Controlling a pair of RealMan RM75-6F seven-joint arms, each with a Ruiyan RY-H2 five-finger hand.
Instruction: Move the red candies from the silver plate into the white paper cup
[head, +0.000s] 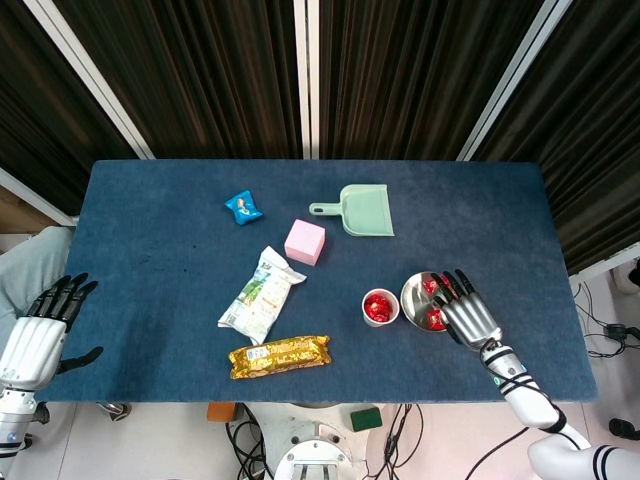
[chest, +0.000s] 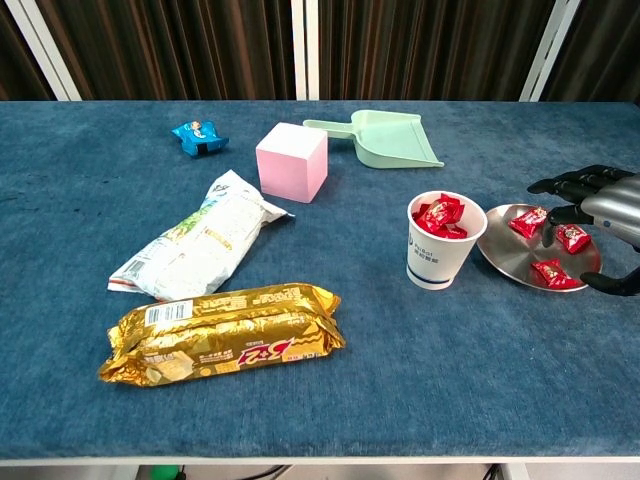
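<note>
The tabletop (chest: 520, 400) is covered in matt blue cloth with a rough, felt-like nap. The silver plate (chest: 510, 265) is polished metal, mirror-bright. The red candies (chest: 552, 272) sit in crinkled glossy wrappers. The white paper cup (chest: 434, 258) looks smooth and matt. The dustpan (chest: 385, 137) is pale green plastic, the pink cube (chest: 291, 161) smooth and matt. The gold biscuit pack (chest: 222, 333) is shiny foil. The right hand (head: 465, 314) has brushed silver metal plates with black fingers.

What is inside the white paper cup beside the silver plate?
The white paper cup holds red wrapped candies, piled to about its rim. Only the top ones show; the cup's wall hides any beneath, so their number cannot be told.
</note>
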